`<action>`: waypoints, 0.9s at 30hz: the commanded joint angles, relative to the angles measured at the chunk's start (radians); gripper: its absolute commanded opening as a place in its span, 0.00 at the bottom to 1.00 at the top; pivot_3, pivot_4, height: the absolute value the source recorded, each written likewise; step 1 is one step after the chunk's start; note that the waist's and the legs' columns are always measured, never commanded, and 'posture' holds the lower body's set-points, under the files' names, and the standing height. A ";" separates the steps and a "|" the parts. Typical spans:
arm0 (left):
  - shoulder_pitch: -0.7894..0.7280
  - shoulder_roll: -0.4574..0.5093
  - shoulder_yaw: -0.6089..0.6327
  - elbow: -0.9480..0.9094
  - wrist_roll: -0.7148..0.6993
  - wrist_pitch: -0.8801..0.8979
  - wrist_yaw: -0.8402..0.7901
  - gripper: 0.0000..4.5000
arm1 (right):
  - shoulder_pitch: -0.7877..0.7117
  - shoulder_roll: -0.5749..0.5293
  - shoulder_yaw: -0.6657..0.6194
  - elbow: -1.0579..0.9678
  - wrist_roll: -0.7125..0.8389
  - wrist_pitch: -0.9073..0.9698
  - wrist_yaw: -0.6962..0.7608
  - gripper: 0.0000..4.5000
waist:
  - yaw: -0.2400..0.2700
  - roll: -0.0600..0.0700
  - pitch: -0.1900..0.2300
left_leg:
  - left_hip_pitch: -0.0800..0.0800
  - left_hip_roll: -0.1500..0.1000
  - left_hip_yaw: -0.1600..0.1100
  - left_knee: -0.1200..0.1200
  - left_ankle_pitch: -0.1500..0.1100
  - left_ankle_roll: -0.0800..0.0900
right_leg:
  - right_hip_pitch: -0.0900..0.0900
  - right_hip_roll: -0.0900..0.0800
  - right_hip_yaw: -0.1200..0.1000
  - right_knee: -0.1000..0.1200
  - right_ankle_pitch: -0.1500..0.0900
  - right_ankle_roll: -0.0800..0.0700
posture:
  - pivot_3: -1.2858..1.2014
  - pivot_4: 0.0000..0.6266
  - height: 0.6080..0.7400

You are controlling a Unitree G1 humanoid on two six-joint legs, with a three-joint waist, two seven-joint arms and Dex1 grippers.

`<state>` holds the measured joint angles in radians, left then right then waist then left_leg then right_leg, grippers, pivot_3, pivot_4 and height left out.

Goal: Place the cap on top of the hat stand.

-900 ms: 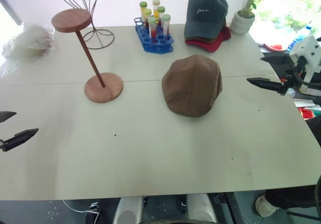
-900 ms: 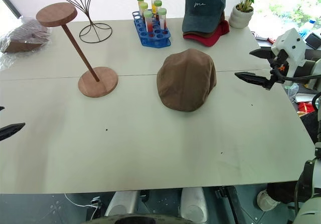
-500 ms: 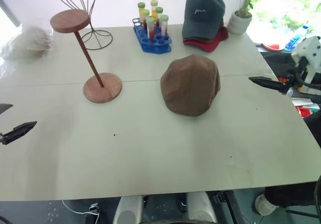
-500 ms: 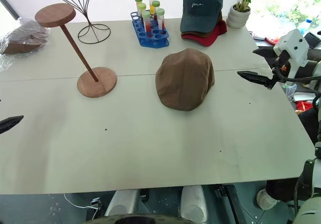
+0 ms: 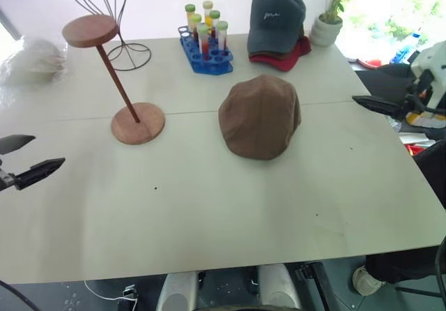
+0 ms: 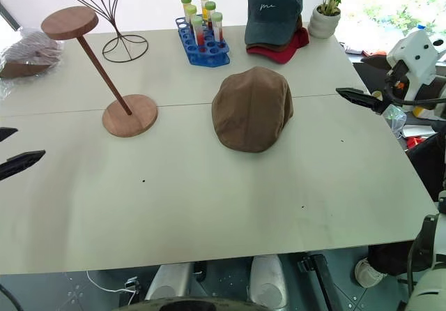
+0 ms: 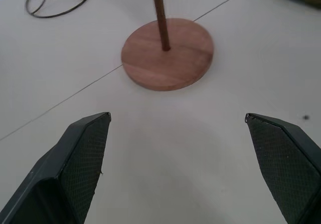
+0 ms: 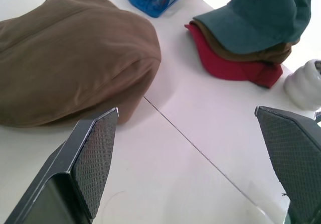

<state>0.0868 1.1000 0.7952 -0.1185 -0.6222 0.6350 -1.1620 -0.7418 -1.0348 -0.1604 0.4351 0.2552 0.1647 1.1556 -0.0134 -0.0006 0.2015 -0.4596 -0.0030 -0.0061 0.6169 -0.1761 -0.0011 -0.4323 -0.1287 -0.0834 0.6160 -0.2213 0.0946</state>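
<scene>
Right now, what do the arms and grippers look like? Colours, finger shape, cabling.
The left gripper and right gripper each have two black fingers, tapering to points, the inner faces cross-hatched. The right wrist housing is white and angular, with black cables beside it.

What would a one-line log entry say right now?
cap: flat on table | hat stand: bare | left gripper: open | right gripper: open

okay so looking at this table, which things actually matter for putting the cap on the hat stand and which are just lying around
Part of the job:
cap, flat on the table
hat stand, top disc bare
left gripper and right gripper, both open, empty

Just lying about:
wire head frame
blue test tube rack
stack of caps
potted plant
plastic bag
</scene>
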 commanded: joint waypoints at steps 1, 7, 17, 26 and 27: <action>-0.068 0.073 0.003 -0.078 -0.129 0.092 -0.062 1.00 | 0.004 -0.036 -0.019 -0.190 0.041 0.051 0.021 0.99 | 0.000 0.001 0.000 | 0.000 0.000 0.000 0.000 0.000 0.000 | 0.000 0.000 0.000 0.001 0.000 0.000 | 0.52 0.24 0.91; -0.270 0.191 -0.213 -0.091 -0.250 0.157 -0.184 1.00 | 0.128 -0.042 -0.008 -0.649 0.092 0.250 -0.037 0.99 | 0.001 0.002 0.000 | 0.002 0.000 0.000 0.000 0.001 0.000 | 0.000 0.001 0.001 0.003 0.000 0.000 | 0.52 0.24 0.91; -0.590 0.189 -0.611 0.008 -0.139 0.067 -0.348 1.00 | 0.337 0.043 0.225 -1.092 -0.094 0.454 -0.344 0.99 | 0.003 0.001 -0.001 | 0.003 0.002 0.001 0.005 0.000 -0.002 | 0.002 0.003 0.002 0.004 0.000 -0.001 | 0.52 0.24 0.91; -0.750 0.107 -0.729 0.079 -0.065 0.041 -0.389 1.00 | 0.421 0.142 0.454 -0.907 -0.475 0.155 -0.557 0.99 | 0.003 -0.001 -0.001 | -0.001 0.002 0.001 0.010 0.001 0.000 | 0.001 0.004 0.002 0.004 0.002 -0.001 | 0.52 0.24 0.91; -0.760 0.102 -0.732 0.083 -0.059 0.041 -0.388 1.00 | 0.428 0.143 0.470 -0.877 -0.517 0.116 -0.573 0.99 | 0.003 -0.001 -0.001 | -0.001 0.002 0.000 0.010 0.001 0.000 | 0.002 0.004 0.002 0.004 0.002 -0.001 | 0.52 0.24 0.91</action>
<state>-0.6464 1.1973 0.0530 -0.0393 -0.6886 0.6867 -1.5453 -0.3149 -0.8931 0.3030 -0.4634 -0.1968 0.3473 0.6188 -0.0108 -0.0016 0.2005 -0.4603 -0.0009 -0.0055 0.6275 -0.1747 -0.0014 -0.4307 -0.1249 -0.0814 0.6204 -0.2197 0.0944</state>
